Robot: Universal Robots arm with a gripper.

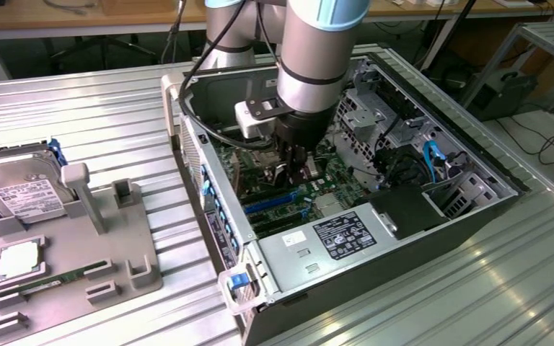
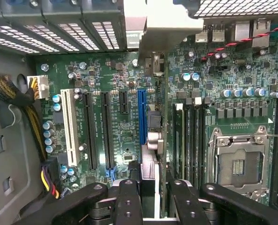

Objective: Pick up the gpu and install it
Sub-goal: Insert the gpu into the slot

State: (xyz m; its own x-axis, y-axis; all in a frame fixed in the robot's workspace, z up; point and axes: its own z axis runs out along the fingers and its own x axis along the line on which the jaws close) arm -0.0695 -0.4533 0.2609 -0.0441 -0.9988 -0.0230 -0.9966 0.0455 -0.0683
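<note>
My gripper (image 1: pixel 296 167) is down inside the open computer case (image 1: pixel 469 169), over the green motherboard (image 2: pixel 125 79). It is shut on the gpu (image 2: pixel 153 140), which the wrist view shows edge-on between the two black fingers (image 2: pixel 128 199). The card's pale metal end bracket (image 2: pixel 169 28) points toward the case's rear slot covers. The gpu runs parallel to the blue expansion slot (image 2: pixel 142 117) and lies just beside it. Whether its edge touches the slot I cannot tell. In the exterior view the gpu (image 1: pixel 308 171) is a thin dark piece hanging under the gripper.
Black slots (image 2: pixel 106 131) and a white slot (image 2: pixel 71 126) flank the blue one; memory slots (image 2: pixel 190 136) and the processor socket (image 2: pixel 237 164) lie beyond. Cables (image 2: pixel 17 93) run along the case wall. A grey fixture (image 1: pixel 113 238) at the exterior view's left holds a hard drive (image 1: pixel 22 189) and a green memory stick (image 1: pixel 51 283).
</note>
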